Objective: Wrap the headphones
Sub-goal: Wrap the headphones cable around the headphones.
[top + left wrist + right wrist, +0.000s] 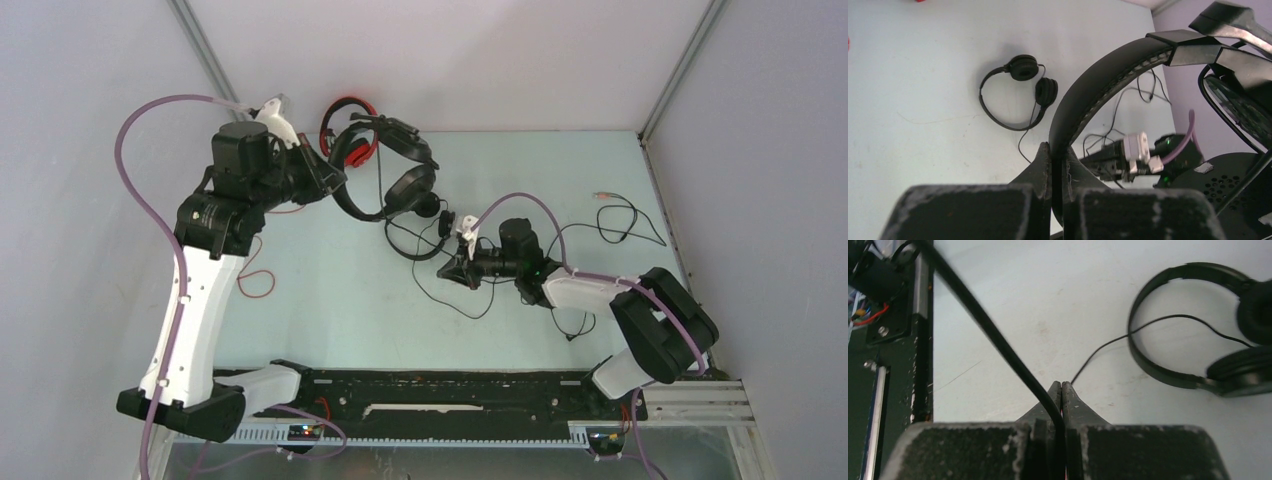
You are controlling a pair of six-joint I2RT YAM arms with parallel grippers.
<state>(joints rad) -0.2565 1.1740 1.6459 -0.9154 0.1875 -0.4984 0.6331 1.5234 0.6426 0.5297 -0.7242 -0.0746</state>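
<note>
My left gripper (327, 181) (1057, 151) is shut on the headband of a large black headset (392, 172) (1108, 75) and holds it above the table at the back. Behind that headset, red headphones (350, 140) lean near the back wall. A smaller black headset (418, 236) (1018, 92) (1193, 325) lies flat on the table between the arms. Just beside it, my right gripper (447, 270) (1061, 386) hangs low over the table, shut on a thin black cable (993, 330) that runs up and away from its fingers.
Loose black cable (620, 218) with a plug end (602, 197) lies at the back right. A red cable loop (256, 281) lies by the left arm. A black rail (450, 385) (918, 340) runs along the near edge. Grey walls close in three sides.
</note>
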